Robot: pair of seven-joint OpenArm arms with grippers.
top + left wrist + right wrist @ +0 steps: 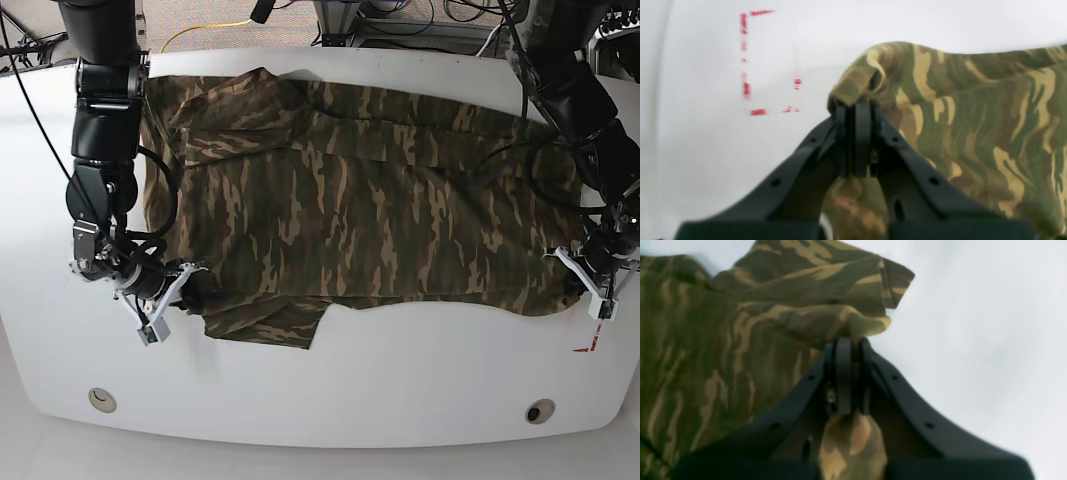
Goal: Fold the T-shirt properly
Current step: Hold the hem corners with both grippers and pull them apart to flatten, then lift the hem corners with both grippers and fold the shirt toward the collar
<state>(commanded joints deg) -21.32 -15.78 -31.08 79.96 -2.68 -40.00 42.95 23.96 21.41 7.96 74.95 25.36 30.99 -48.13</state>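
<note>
Two grippers, left gripper (853, 110) and right gripper (850, 340), fingers clamped on opposite near corners of the T-shirt (340, 210), holding its edge taut across the surface (400, 385), apparently for folding.

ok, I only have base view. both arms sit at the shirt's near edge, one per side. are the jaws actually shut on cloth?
Observer: Yes. In the left wrist view, the left gripper has its jaws closed on a bunched fold of the T-shirt.
Operator: and the right?
Observer: Same. The right gripper is shut on a folded corner, with cloth showing between the jaws below the pads.
Operator: anything on the table near the left one?
Observer: Worn red marks outlining a box on the white table, just beyond the pinched fold. The shirt does not cover them.
</note>
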